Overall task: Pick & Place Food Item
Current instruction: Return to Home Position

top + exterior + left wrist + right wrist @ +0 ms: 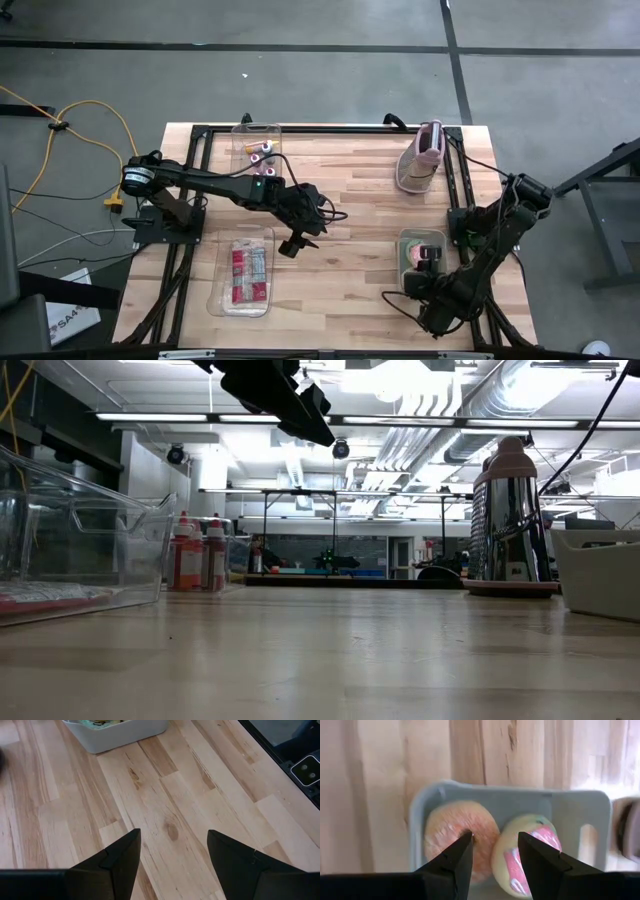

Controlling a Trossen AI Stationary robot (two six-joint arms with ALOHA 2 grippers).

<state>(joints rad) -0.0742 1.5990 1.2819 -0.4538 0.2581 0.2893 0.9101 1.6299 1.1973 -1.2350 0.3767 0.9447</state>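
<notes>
In the high view, a clear tray (245, 277) of red-and-white packets is seen low on the left of the table (350, 200). A clear box (257, 148) with small bottles is placed above it, at the upper edge. Just right of the tray, the left gripper (292, 245) is held above bare wood, its jaws spread apart and empty. Farther right, a pink-topped grater (425, 155) stands near the upper edge. Below it the gray bin (420, 232) is set. The orange donut (447, 832) and the pink donut (545, 840) are lodged inside it, side by side and touching. The right gripper (495, 837) is poised over the bin, jaws released, nothing gripped.
</notes>
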